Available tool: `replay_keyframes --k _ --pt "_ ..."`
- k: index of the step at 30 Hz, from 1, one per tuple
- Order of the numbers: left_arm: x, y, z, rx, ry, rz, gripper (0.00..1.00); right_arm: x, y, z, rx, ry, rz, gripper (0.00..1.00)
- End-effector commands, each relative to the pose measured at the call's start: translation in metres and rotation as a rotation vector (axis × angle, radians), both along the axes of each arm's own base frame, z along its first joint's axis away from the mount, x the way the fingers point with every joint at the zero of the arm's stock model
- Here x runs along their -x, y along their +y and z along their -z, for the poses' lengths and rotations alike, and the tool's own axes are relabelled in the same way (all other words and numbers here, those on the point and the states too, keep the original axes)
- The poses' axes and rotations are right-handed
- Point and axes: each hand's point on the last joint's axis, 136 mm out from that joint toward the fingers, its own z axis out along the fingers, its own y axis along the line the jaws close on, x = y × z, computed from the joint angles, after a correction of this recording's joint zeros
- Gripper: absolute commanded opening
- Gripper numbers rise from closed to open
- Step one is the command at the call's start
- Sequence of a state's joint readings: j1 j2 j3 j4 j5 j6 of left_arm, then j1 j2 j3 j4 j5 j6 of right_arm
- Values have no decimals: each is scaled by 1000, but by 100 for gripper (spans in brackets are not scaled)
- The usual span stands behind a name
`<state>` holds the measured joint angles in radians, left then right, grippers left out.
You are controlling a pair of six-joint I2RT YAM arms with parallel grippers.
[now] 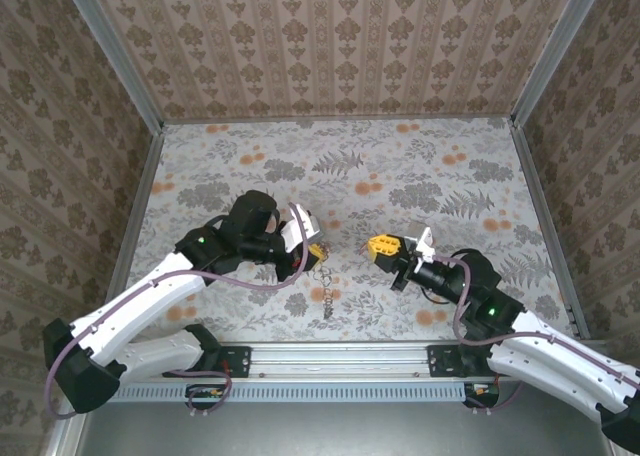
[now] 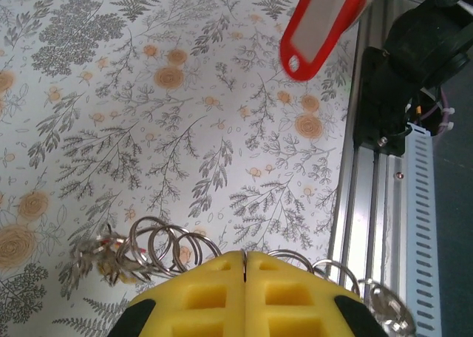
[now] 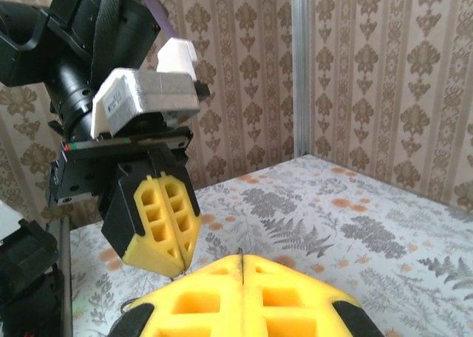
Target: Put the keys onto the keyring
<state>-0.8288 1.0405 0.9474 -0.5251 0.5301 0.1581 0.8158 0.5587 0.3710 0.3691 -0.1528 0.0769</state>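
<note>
Floral table (image 1: 400, 166) — left gripper (image 1: 312, 250) and right gripper (image 1: 382, 244) face off mid-table, both clamped tight, the red key tag in the right. Left pinches the keyring (image 2: 162, 247), silver rings spilling either side of its tips. Red key tag (image 2: 321, 23) is up over mid-table — held by the right gripper.

The table (image 1: 400, 166) is covered with a pale cloth printed with grey ferns and orange flowers, and patterned walls close it in on the left, far and right sides. An aluminium rail (image 1: 330, 361) runs along its near edge. Hanging above the cloth, near the middle and towards that near edge, is a keyring chain (image 1: 325, 291) of linked silver rings, running roughly from far to near. In the left wrist view its loops (image 2: 159, 244) overlap.
</note>
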Motion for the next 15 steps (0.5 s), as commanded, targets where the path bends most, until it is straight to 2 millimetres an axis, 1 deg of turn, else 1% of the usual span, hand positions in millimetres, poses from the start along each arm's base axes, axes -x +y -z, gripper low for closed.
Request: replay_keyframes --k 1,4,7,10,13,15 --pt "2 -4 -27 108 -33 25 0 7 7 -1 -15 1 -65 0" --pt "1 -2 -36 154 -27 23 0 10 16 2 -10 11 -113 0" --pt "5 -1 -46 200 -18 44 0 12 23 2 -14 14 -153 0" --pt "6 1 -53 231 -25 48 0 10 26 4 -14 21 -153 0" --pt "5 1 -51 220 -28 41 0 7 24 5 -17 26 -134 0" --pt "4 2 -46 202 -18 35 0 4 22 7 -13 30 -112 0"
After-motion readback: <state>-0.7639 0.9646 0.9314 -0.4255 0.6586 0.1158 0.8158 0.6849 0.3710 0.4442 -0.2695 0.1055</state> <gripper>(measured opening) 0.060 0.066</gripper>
